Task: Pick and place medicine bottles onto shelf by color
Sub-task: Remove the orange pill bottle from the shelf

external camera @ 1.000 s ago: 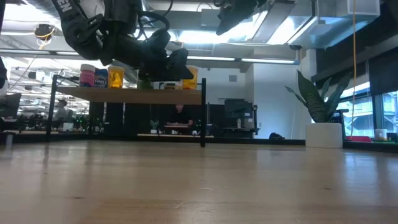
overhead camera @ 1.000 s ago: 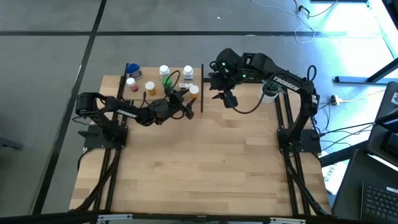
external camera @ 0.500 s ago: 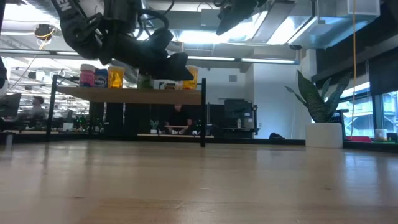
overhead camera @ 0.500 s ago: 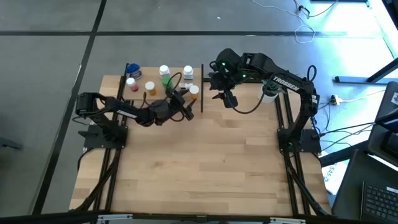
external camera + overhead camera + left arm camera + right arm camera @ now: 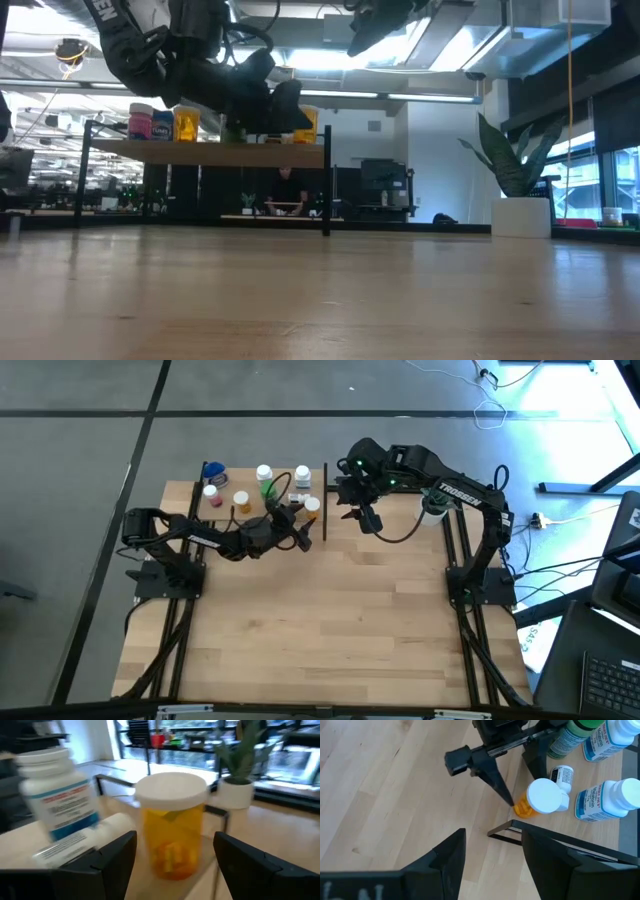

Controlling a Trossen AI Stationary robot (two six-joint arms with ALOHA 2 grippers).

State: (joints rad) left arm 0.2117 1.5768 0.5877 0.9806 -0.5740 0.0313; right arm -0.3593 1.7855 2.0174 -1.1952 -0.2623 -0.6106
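The shelf (image 5: 228, 485) stands at the table's far left and carries several bottles, all but one upright on their bases: blue (image 5: 213, 473), pink (image 5: 211, 493), orange (image 5: 241, 502), green (image 5: 264, 480) and white (image 5: 302, 478). A second orange bottle (image 5: 312, 508) stands at the shelf's right end. My left gripper (image 5: 300, 523) is open, its fingers on either side of this orange bottle (image 5: 172, 830); I see no touch. A small white bottle (image 5: 563, 774) lies on its side next to it. My right gripper (image 5: 362, 518) hangs open and holding nothing, above the table just right of the shelf.
A black post (image 5: 325, 500) marks the shelf's right edge, between the two grippers. A potted plant (image 5: 515, 170) stands at the table's far right. The broad wooden tabletop (image 5: 330, 630) stretches toward the near edge. A person sits in the room behind the shelf (image 5: 287, 190).
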